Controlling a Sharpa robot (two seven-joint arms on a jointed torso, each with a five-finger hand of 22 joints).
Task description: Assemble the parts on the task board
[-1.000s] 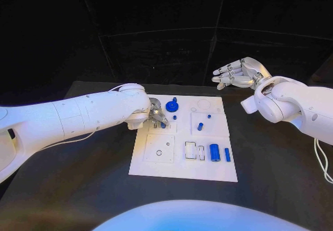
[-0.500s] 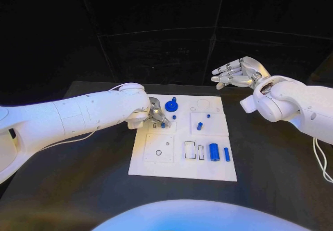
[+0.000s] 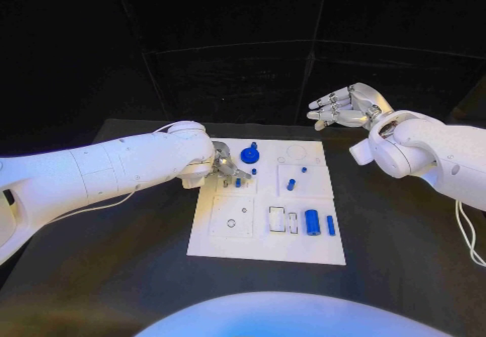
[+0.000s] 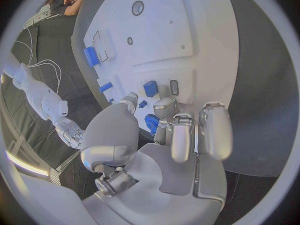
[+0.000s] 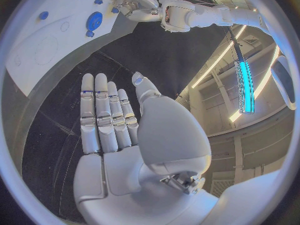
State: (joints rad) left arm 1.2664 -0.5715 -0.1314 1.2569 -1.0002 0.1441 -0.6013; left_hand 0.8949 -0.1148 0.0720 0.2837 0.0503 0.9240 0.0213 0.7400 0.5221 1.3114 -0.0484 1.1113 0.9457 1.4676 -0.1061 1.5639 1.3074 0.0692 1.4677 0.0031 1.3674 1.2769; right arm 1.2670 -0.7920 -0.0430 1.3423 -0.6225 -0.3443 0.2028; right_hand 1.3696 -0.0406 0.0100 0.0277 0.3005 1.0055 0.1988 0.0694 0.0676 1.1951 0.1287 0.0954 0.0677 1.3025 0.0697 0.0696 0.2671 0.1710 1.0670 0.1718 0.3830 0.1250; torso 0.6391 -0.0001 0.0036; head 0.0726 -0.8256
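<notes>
White task board (image 3: 265, 242) lies mid-counter (image 3: 121, 281). Near right of the board: a blue cylinder (image 3: 312, 222) lying flat, with a slimmer blue pin (image 3: 330, 225) just right of it. Mid-board: a small blue peg (image 3: 291, 184). Far left of the board: left hand (image 3: 225, 166) low over it, fingers (image 4: 180, 135) curled downward beside a small blue part (image 3: 238, 182); cannot tell if they grip anything. A blue gear (image 3: 250, 156) sits just beyond. Right hand (image 3: 344, 107) raised past the board's far right corner, fingers close together, holding nothing.
</notes>
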